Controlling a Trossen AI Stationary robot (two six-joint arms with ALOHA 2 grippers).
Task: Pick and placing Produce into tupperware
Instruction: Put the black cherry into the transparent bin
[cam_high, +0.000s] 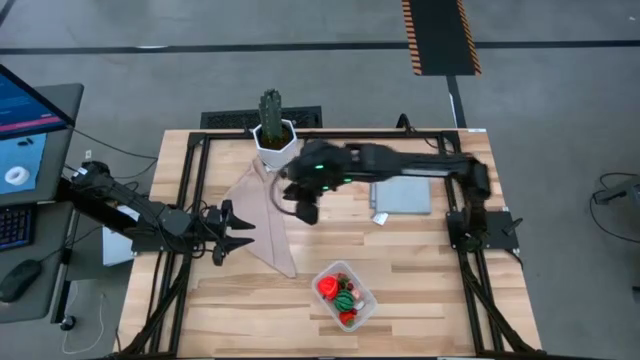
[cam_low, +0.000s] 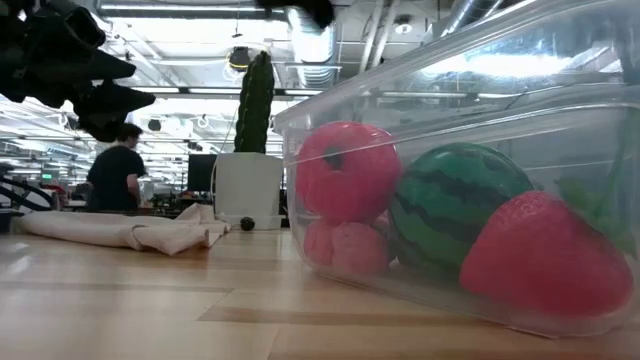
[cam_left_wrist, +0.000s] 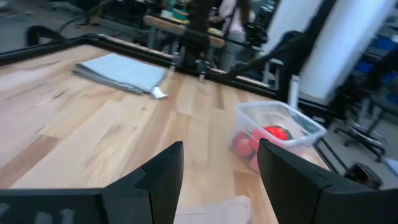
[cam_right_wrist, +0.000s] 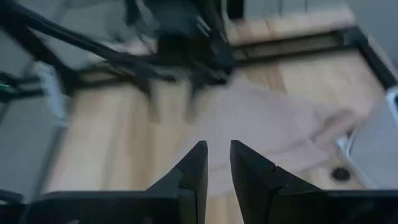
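From above, the tupperware (cam_high: 345, 294) sits near the front edge of the worktop (cam_high: 420, 250), a little right of the middle. Its long axis runs on a diagonal, from the far-left corner to the near-right corner. Inside it lie a red tomato-like piece (cam_high: 329, 287), a green striped ball (cam_high: 346, 297) and a strawberry (cam_high: 348, 317). The right gripper (cam_high: 306, 212) hangs over the beige cloth (cam_high: 268, 225), near the cactus in a white pot (cam_high: 274, 133). The left gripper (cam_high: 232, 236) waits at the left side, its jaws half open and holding nothing. The grey mat (cam_high: 402, 194) lies beside the right arm.

At table height, the container (cam_low: 470, 170) fills the right half of the picture, and a small dark berry (cam_low: 247, 222) lies on the worktop just in front of the white pot (cam_low: 248, 188), beside the cloth (cam_low: 130, 232). I judge this berry to be the next piece.

Past the left wrist, the open jaws frame the container (cam_left_wrist: 277, 127) farther off.

Past the right wrist, the jaws stand close together with only a narrow gap, and nothing is between them. A dark round piece (cam_right_wrist: 340, 173) shows at the cloth's edge. To take it well, the gripper should first open wider, centre over the piece, then descend straight without catching the cloth.
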